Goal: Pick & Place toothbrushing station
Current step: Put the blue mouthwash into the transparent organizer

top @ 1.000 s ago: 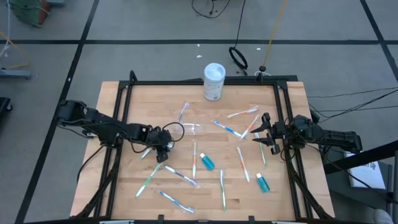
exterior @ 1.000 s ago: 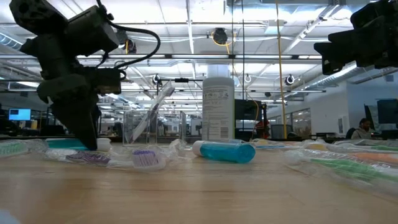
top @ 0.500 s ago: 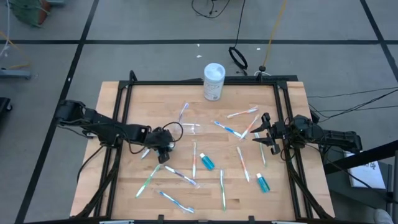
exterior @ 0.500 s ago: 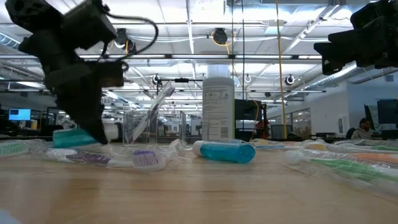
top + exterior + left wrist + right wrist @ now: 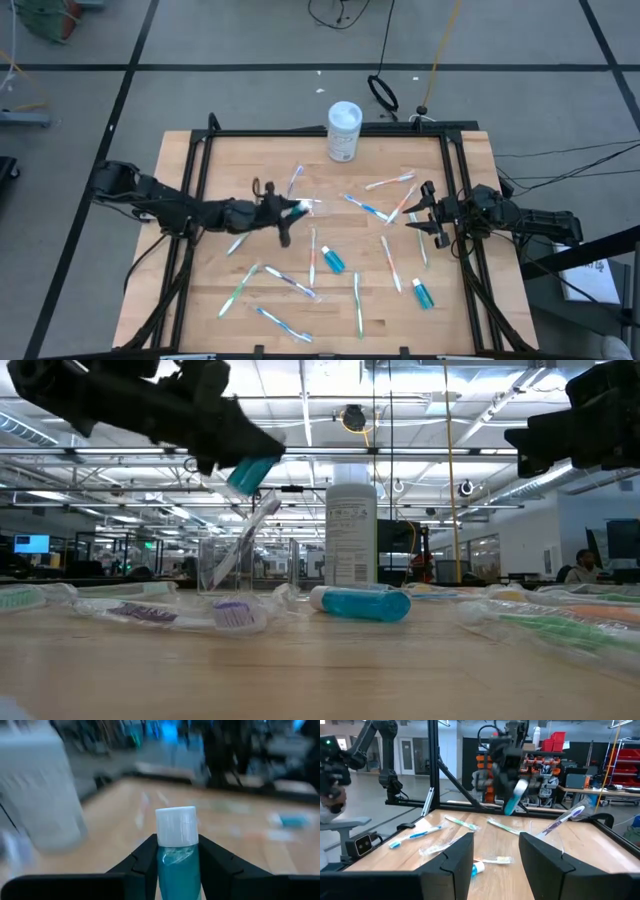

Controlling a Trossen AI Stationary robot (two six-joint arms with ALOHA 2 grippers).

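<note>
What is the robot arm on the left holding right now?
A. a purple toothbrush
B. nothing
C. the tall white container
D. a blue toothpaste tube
D: the left gripper is clamped on a blue toothpaste tube with a white cap, lifted off the table.

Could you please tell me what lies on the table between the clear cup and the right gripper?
In the high view, between the clear cup and the right gripper, a blue toothbrush and an orange toothbrush lie on the wood.
</note>
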